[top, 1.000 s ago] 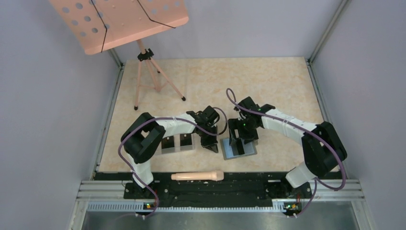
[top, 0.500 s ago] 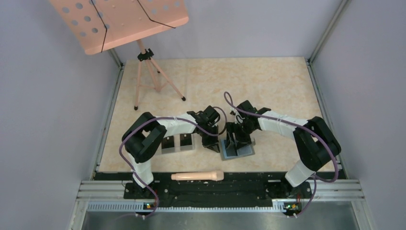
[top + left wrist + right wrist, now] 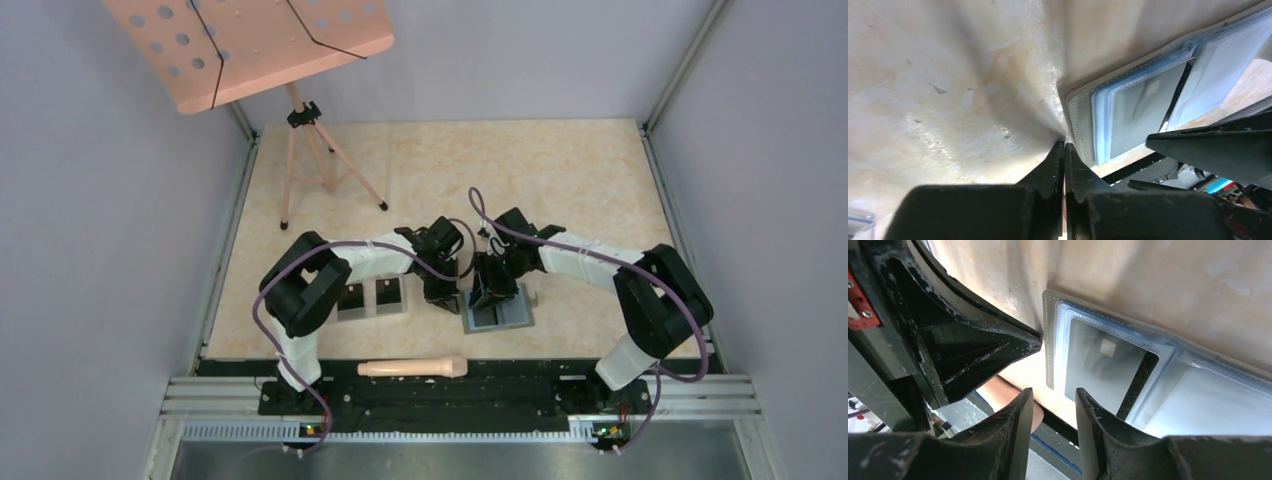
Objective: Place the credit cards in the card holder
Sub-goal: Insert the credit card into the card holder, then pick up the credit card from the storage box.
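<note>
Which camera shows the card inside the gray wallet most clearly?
The right wrist view: the card sits close up, its pale mark plain through the clear sleeve of the wallet. The left wrist view shows it slanted, mark unseen. From above, the wallet is tiny, the card indistinct.

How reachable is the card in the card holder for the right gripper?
Probably yes: right gripper hangs open at the card holder's near edge, the card just ahead; the shut left gripper sits aside, not between.

Even, bright overhead view; wrist views show glare on the table [image 3: 948, 75], near fingers perhaps slightly blurred
</note>
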Robot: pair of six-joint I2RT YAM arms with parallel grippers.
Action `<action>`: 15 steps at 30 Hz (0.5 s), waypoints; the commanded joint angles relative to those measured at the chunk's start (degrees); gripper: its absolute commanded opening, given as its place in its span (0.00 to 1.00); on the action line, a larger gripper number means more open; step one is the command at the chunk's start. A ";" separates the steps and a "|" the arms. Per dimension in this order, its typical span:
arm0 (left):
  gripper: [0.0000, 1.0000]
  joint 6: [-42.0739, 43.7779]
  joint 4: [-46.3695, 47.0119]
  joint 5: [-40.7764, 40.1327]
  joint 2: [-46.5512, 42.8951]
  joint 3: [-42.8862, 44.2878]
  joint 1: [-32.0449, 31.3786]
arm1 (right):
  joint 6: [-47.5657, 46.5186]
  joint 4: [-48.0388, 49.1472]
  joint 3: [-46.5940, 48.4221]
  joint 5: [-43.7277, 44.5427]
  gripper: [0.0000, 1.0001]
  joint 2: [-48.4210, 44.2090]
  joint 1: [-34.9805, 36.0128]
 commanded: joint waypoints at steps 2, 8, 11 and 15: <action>0.07 3.06 -4.03 -5.48 -2.97 2.82 -0.35 | -0.10 -0.31 0.50 2.61 0.41 -4.82 0.72; 0.23 4.64 -3.17 -6.90 -12.42 1.88 0.28 | -0.36 -1.04 2.92 2.05 0.47 -4.89 0.72; 0.33 4.94 0.52 -3.79 -17.96 -0.54 1.33 | -0.64 -1.03 4.70 1.27 0.49 -4.33 0.86; 0.47 2.83 7.28 -0.31 -27.33 -7.19 4.03 | -0.80 -1.04 8.00 0.17 0.51 -2.25 1.57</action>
